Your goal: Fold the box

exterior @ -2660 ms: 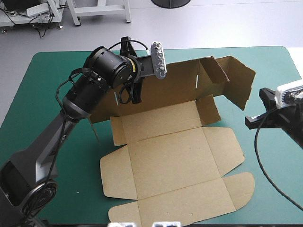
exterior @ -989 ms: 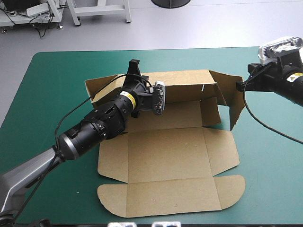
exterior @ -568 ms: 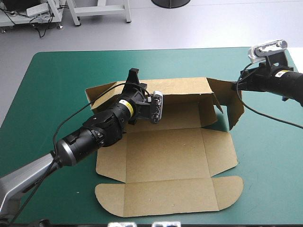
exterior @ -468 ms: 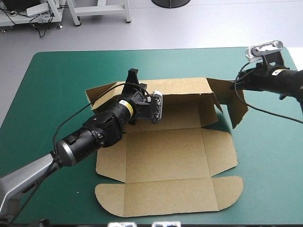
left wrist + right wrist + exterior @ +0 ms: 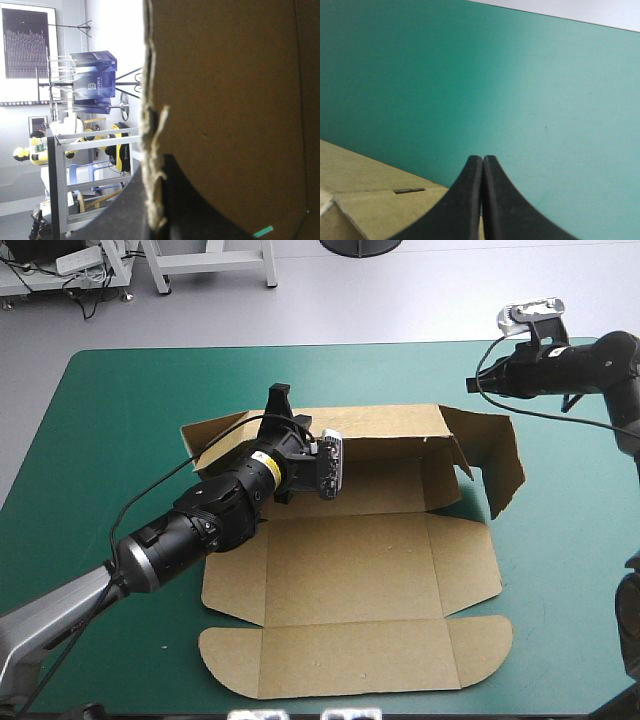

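The brown box (image 5: 350,560) lay at the middle of the teal-green surface (image 5: 120,420), its base panel (image 5: 345,565) flat and its lid panel (image 5: 355,665), with rounded corners, flat toward the near edge. The long far wall (image 5: 385,430) stood raised along the base's far side. At that wall's right end an end flap (image 5: 500,465) stood upright, angled out toward the surface's right edge.

The left tool (image 5: 281,403) reached in from the near left corner over the base and met the top edge of the far wall toward its left end. In the left wrist view the wall's rough cut edge (image 5: 150,150) ran between the black fingers (image 5: 200,215), which were pinching the board.

The right tool (image 5: 472,383) hung raised over the far right part of the surface, beyond the end flap and apart from it. In the right wrist view its fingers (image 5: 470,200) were pressed together in one pointed arch with nothing between them. Bare teal-green cover lay ahead of them, and a piece of board with a short slit (image 5: 410,190) showed beside and under them.
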Controlling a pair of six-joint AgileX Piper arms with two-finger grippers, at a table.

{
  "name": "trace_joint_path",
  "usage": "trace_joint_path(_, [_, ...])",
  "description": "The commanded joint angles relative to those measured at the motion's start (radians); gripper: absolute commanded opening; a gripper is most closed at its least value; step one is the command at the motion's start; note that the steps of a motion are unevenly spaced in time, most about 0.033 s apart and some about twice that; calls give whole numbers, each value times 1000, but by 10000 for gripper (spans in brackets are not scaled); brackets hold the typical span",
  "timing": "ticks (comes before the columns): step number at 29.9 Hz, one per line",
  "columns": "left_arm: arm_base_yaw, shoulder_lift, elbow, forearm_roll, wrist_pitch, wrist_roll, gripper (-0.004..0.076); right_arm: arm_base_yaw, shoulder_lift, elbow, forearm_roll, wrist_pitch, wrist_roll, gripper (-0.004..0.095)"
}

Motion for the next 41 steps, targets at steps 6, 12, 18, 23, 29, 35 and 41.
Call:
trace_joint_path(6, [58,-44,-27,28,-74,-68,-9,1,92,-117,66,163,3,-20])
trace_joint_path(12, [99,-43,-27,30,-139,-69,-9,1,94,-115,73,283,-9,-20])
trace_joint_path(18, [104,-10,-27,50,-153,-63,-9,1,94,-76,132,324,-43,-20])
trace_joint_path(23, [104,20,-27,55,-153,-63,-9,1,92,-1,176,311,-118,-20])
trace_joint_path(29, [104,27,-27,57,-154,-63,-9,1,48,173,230,184,-243,-20])
trace_joint_path(35, [104,27,-27,61,-154,-55,-9,-1,-27,380,407,26,-502,-20])
trace_joint_path(41, [104,27,0,120,-154,-34,-9,-1,-81,525,538,-43,-726,-20])
